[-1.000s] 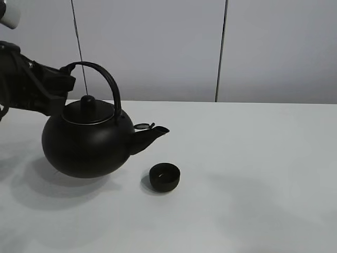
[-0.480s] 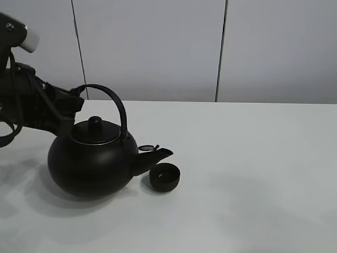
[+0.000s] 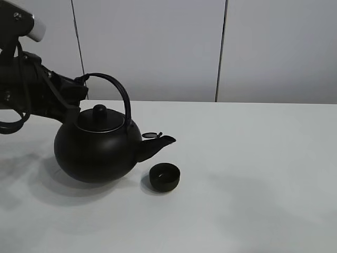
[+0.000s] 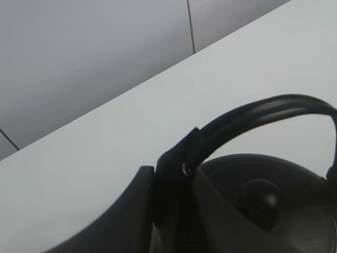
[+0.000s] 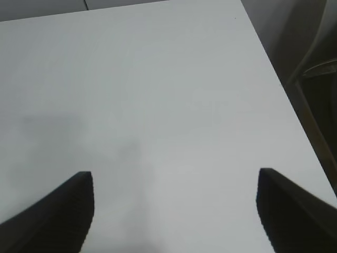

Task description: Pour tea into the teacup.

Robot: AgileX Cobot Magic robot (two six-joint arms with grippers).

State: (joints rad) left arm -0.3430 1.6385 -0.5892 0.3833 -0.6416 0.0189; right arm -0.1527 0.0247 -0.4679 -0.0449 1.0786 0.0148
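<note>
A big round black kettle (image 3: 97, 150) with an arched handle (image 3: 117, 87) hangs low over the white table (image 3: 253, 158) at the left. My left gripper (image 3: 80, 94) is shut on the rear end of the handle. In the left wrist view its fingers (image 4: 171, 174) clamp the handle (image 4: 263, 112) above the lid knob (image 4: 260, 196). The spout (image 3: 162, 141), its small flap open, points right, just above and left of the teacup (image 3: 165, 176), a small matte-black cup standing on the table. My right gripper (image 5: 174, 211) is open over bare table, outside the high view.
A pale panelled wall (image 3: 158, 47) stands behind the table. In the right wrist view the table's edge (image 5: 279, 84) runs close by, with dark floor and a curved chair-like frame (image 5: 316, 71) beyond it.
The kettle dipped toward the cup half a second ago and has now risen again, shifted a little to the right. The cup has not moved.
</note>
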